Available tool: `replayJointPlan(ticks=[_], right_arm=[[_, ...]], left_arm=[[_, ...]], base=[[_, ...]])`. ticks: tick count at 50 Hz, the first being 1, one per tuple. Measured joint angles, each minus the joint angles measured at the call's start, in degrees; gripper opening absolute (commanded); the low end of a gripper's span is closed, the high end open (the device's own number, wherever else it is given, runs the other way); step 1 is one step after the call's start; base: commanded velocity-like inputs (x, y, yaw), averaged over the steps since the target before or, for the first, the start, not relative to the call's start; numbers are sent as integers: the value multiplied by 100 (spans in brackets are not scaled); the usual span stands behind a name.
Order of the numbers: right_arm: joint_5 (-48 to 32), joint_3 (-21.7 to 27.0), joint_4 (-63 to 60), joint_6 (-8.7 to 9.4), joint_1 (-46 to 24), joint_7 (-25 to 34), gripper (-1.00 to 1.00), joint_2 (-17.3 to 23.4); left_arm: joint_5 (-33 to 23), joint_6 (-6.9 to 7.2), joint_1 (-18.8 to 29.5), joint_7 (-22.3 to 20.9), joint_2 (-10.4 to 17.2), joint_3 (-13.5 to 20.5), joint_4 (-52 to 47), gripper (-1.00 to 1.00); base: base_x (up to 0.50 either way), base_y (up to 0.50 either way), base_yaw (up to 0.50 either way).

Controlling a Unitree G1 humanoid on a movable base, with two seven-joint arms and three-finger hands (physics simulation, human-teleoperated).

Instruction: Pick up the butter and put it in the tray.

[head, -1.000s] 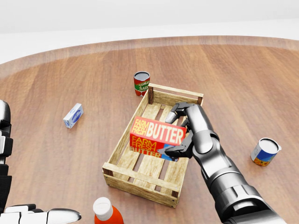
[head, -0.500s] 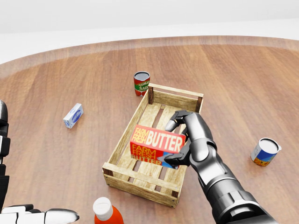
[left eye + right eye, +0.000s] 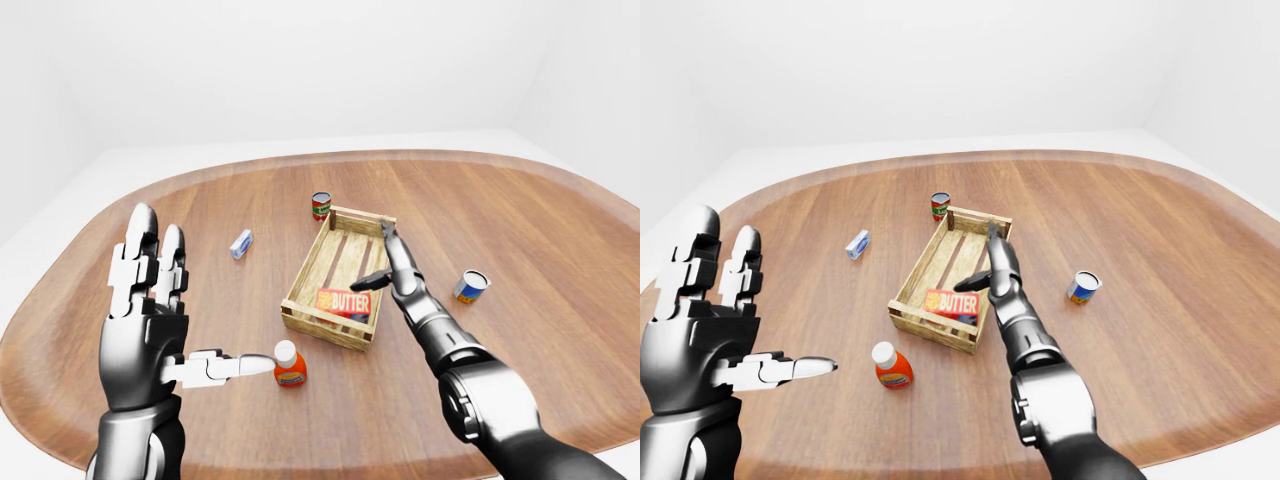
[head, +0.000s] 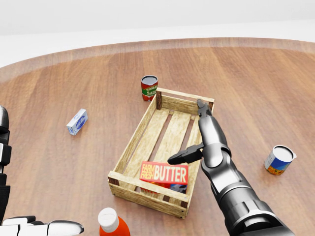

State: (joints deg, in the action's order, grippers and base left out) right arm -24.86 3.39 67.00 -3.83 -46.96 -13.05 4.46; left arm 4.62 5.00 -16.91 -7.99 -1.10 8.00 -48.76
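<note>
The butter [image 4: 164, 174] lies inside the wooden tray [image 4: 137, 138], at the end nearest the bottom of the head view, resting against the low end wall there. Most of the tray's slatted floor above it in that view is bare, up to the far end wall. The box is red and orange, and its top face reads "FARM FRESH BUTTER" in white and yellow letters.

The right hand [image 4: 199, 142] hangs over the tray's right side wall, just above and to the right of the butter and apart from it. Its fingers are spread wide and hold nothing: one long finger points up the view toward the tray's far corner, and the thumb [image 4: 183, 156] juts left over the slats. The forearm runs down to the bottom right corner of the head view.

Outside the tray, a red tomato can [image 4: 149, 88] stands just beyond its far end. A small white and blue carton [image 4: 77, 121] lies well to the left, and a blue and yellow can [image 4: 279, 160] stands well to the right. An orange bottle with a white cap [image 3: 289, 365] stands near the tray's near corner.

The left hand [image 3: 150, 320] is raised at the left of the left-eye view, palm open, fingers upright, thumb stretched toward the bottle, holding nothing.
</note>
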Motion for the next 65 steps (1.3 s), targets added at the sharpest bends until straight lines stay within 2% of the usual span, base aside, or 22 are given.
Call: replayJointPlan(ticks=[21,26,32,36,37,50,59,65], right_arm=[[5,-1,-64,4,-28,80,100,-32],[82,-27,-158,140,-88,334,100,-17],[252,-112,-563,405,-65,851,100,10],[345,-206,-1430,835,219,1252,100,33],[351,-226,-1695,883,322,1350,100,40],[297,-476,-6087,883,2148,2680,100,-30],[357,-527,-8581,883,3441,3159,100,-99],[409,-605,-9725,883,4270,3273,100,-143]], left_arm=[[27,0,-8,-21,-5,35,-55,100],[25,0,-6,-22,-7,36,-49,100],[20,0,-2,-21,-6,35,-41,100],[13,0,-9,-21,-7,26,-43,100],[12,0,-10,-21,-7,25,-43,100],[5,0,-29,-29,-10,21,-53,100],[-23,0,-48,-22,-15,-13,-49,100],[-42,0,-70,-17,-16,-41,-50,100]], base=[[0,0,0],[0,0,0],[0,0,0],[0,0,0],[0,0,0],[0,0,0],[0,0,0],[0,0,0]])
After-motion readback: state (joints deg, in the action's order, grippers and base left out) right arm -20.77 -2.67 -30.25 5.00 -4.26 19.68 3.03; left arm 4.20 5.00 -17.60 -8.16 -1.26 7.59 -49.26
